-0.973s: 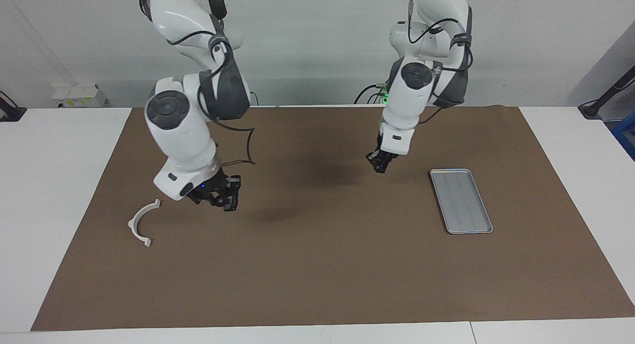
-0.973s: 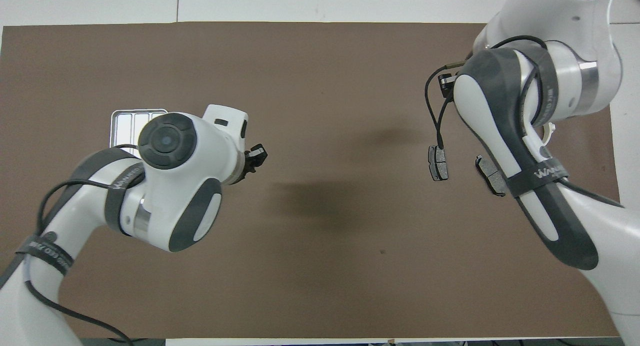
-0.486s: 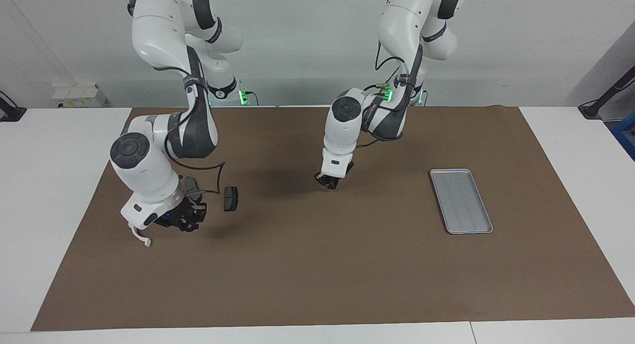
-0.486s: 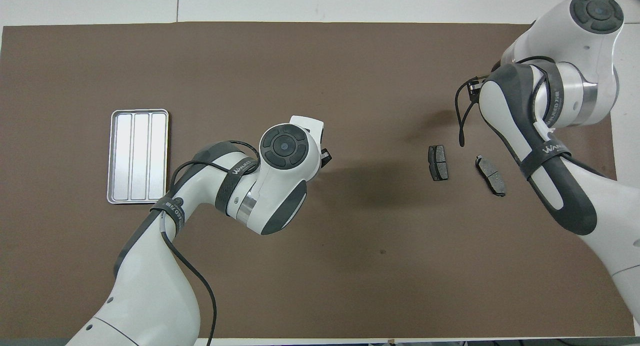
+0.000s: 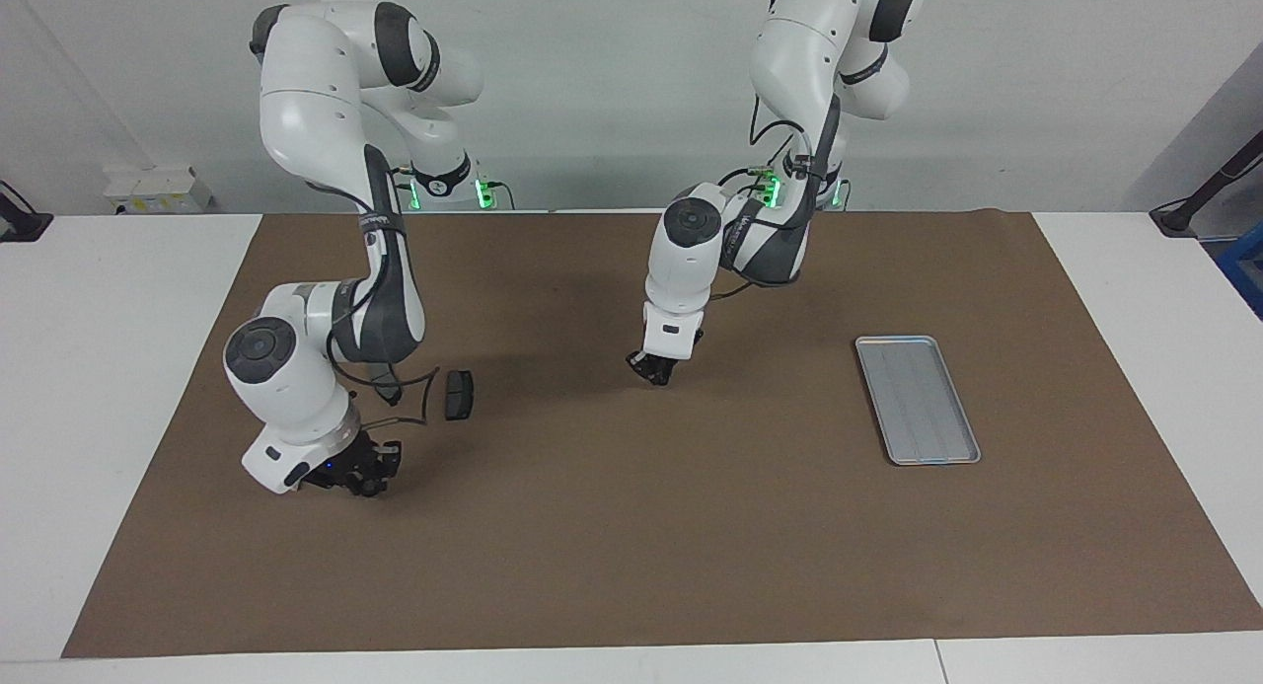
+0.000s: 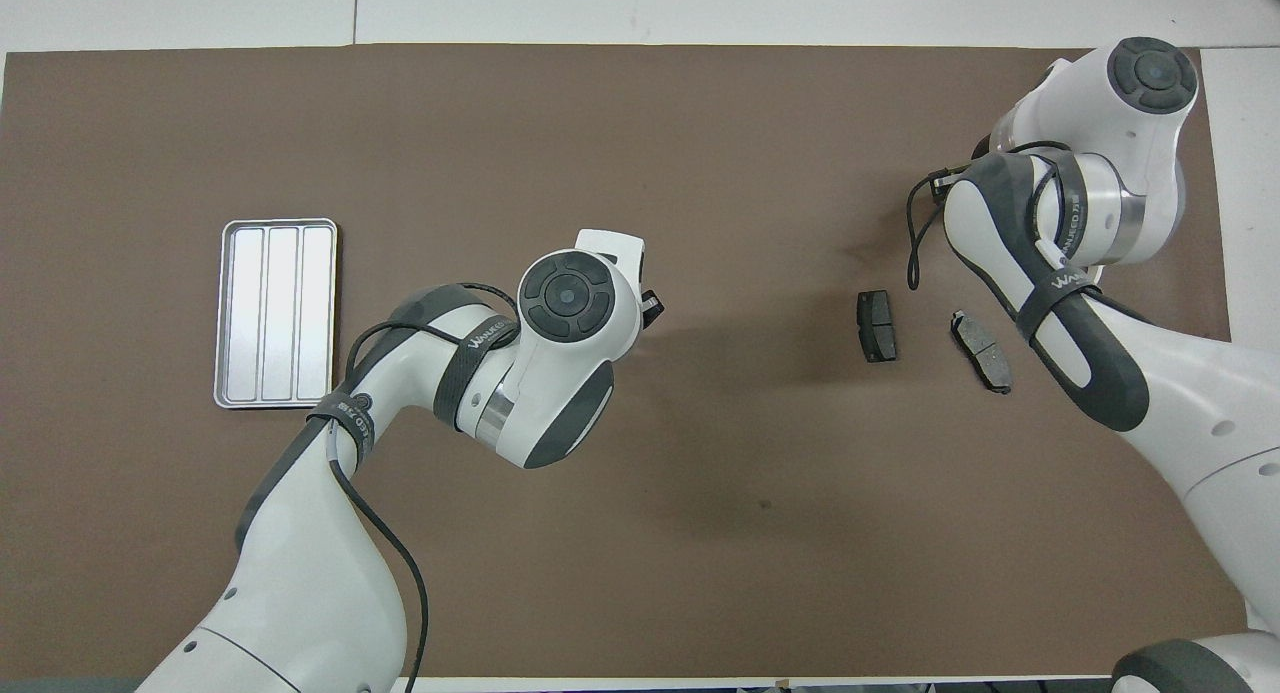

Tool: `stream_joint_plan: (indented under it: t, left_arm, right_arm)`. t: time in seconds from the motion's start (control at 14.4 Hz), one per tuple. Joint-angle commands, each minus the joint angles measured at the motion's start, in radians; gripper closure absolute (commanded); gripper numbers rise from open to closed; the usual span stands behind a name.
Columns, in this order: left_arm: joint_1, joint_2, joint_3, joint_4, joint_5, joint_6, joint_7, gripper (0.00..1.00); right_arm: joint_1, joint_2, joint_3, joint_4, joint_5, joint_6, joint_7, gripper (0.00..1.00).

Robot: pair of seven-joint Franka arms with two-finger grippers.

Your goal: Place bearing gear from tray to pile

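Tray [image 5: 918, 400] is lying bare toward the left arm's end, long axis running toward and away from the robots; no bearing gear visible anywhere. Left pincer [image 5: 654, 370] is hanging partly closed, most likely holding something small, over mid-mat [image 5: 631, 526], nearer the tray. Right pincer [image 5: 360, 477] is hovering low by the pile, 2 brake pads [image 6: 877, 325] showing; cannot tell its grip. Open mat between.

White table [image 5: 118, 299], brown mat [image 5: 631, 526], pale wall [image 5: 612, 82].
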Motion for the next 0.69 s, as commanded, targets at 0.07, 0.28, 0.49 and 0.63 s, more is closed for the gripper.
stream_joint_plan:
  t: [0.07,0.28,0.49,0.63]
  left_arm:
    - [-0.020,0.019,0.015,-0.003,-0.003,0.020,-0.025,1.00]
    - [-0.020,0.025,0.017,-0.003,0.000,0.018,-0.025,1.00]
    - [-0.020,0.028,0.017,-0.003,0.002,0.020,-0.025,1.00]
    - [-0.020,0.030,0.017,-0.004,0.002,0.023,-0.025,1.00]
  right_arm:
    - [-0.017,0.008,0.015,-0.010,-0.006,0.029,-0.023,1.00]
    - [-0.007,0.006,0.015,-0.010,-0.005,0.017,-0.011,0.29]
    - [0.001,-0.014,0.013,-0.006,-0.008,-0.037,-0.009,0.00]
    - [0.024,-0.047,0.012,0.001,-0.009,-0.087,0.011,0.00]
